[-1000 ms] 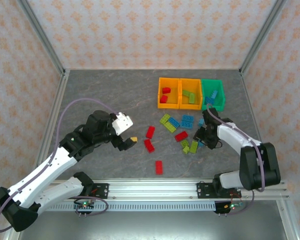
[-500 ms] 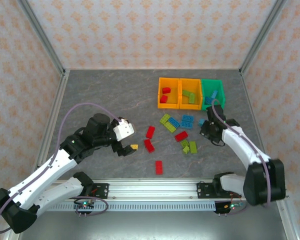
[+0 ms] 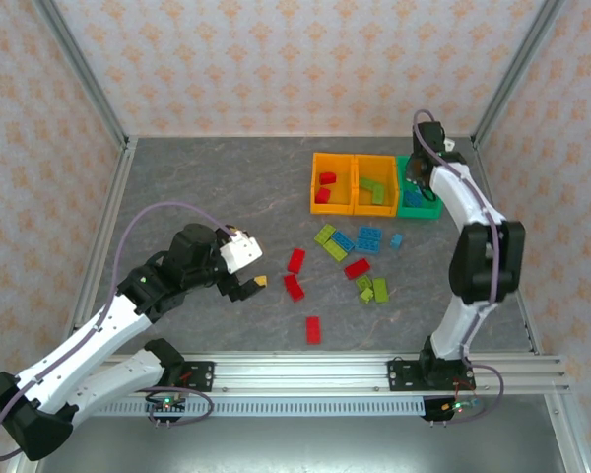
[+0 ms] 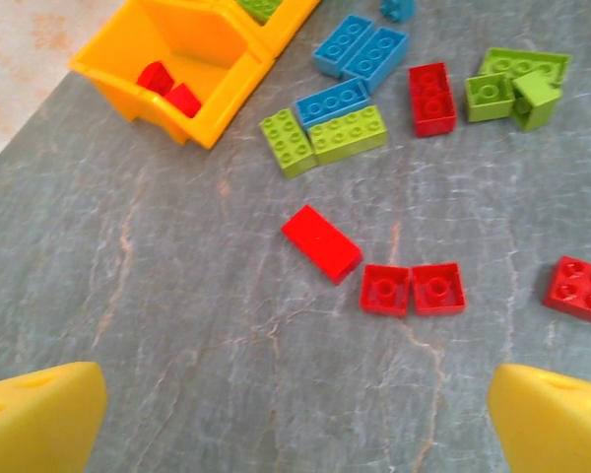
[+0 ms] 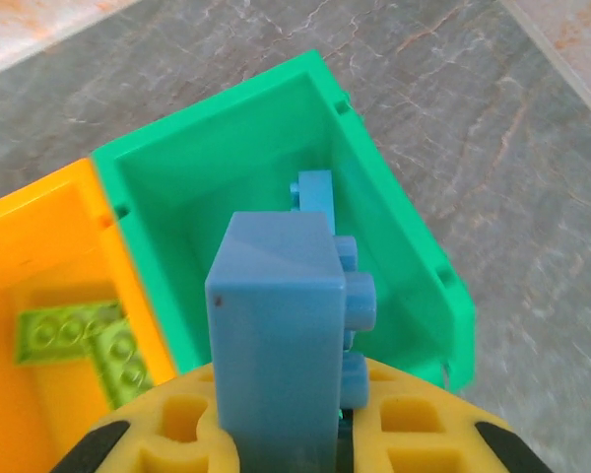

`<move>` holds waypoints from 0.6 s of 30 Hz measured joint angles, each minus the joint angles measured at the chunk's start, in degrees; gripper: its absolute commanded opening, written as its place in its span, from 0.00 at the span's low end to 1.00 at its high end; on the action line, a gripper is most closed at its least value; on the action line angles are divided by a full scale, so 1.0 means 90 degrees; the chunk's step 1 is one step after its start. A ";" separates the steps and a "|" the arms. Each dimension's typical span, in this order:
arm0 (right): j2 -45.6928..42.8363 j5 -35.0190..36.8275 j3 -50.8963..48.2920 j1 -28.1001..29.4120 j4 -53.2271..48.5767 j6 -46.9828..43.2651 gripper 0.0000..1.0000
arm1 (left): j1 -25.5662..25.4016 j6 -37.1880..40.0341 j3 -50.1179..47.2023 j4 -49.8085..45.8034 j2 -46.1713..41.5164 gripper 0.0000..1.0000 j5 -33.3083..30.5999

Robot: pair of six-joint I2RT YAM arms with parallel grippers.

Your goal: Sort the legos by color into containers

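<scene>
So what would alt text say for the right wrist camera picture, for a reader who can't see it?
The right gripper pinches a blue lego brick over an open green bin that already holds another blue brick. Left of it stands an orange bin with lime green bricks inside, both on a grey table.

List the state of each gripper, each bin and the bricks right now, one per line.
left gripper, open, empty
right gripper, shut on the blue brick, over the green bin
blue brick, held, not yet released
left orange bin, upright, holds red bricks
middle orange bin, upright, holds lime green bricks
green bin, upright, holds blue brick pieces
loose legos, lying unsorted outside the bins
</scene>
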 measured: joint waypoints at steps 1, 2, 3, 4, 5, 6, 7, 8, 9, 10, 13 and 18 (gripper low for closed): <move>0.0403 -0.0010 0.0347 -0.0044 -0.0109 -0.0073 0.23 | 0.0000 0.0000 -0.0002 0.0000 -0.0015 1.00 -0.0097; 0.0658 -0.0019 0.0576 -0.0068 -0.0175 -0.0124 0.28 | 0.0000 0.0000 -0.0002 0.0002 -0.0027 1.00 -0.0155; 0.0923 -0.0024 0.0816 -0.0085 -0.0253 -0.0177 0.34 | 0.0000 0.0000 -0.0005 0.0007 -0.0036 1.00 -0.0226; 0.1149 -0.0036 0.1025 -0.0092 -0.0335 -0.0214 0.38 | 0.0000 0.0000 -0.0007 0.0012 -0.0041 1.00 -0.0267; 0.1290 -0.0053 0.1168 -0.0095 -0.0425 -0.0253 0.41 | 0.0000 0.0000 -0.0012 0.0022 -0.0041 1.00 -0.0291; 0.1394 -0.0070 0.1287 -0.0095 -0.0522 -0.0277 0.43 | 0.0000 0.0000 -0.0019 0.0027 -0.0041 1.00 -0.0342; 0.1452 -0.0073 0.1394 -0.0095 -0.0636 -0.0289 0.44 | 0.0000 0.0000 -0.0022 0.0027 -0.0036 1.00 -0.0369; 0.1455 -0.0070 0.1477 -0.0095 -0.0736 -0.0296 0.45 | 0.0000 0.0000 -0.0024 0.0027 -0.0029 1.00 -0.0389; 0.1455 -0.0073 0.1559 -0.0092 -0.0843 -0.0287 0.45 | 0.0000 0.0000 -0.0024 0.0029 -0.0012 1.00 -0.0396; 0.1443 -0.0073 0.1659 -0.0095 -0.0928 -0.0274 0.46 | 0.0000 0.0000 -0.0024 0.0032 0.0007 1.00 -0.0410; 0.1270 -0.0109 0.1729 -0.0095 -0.1095 -0.0192 0.46 | 0.0000 -0.0010 -0.0024 0.0036 0.0095 1.00 -0.0495; -0.0155 -0.0707 0.0588 -0.0095 -0.1268 0.0039 0.48 | 0.0073 -0.0187 -0.0024 0.0051 0.0255 1.00 -0.0721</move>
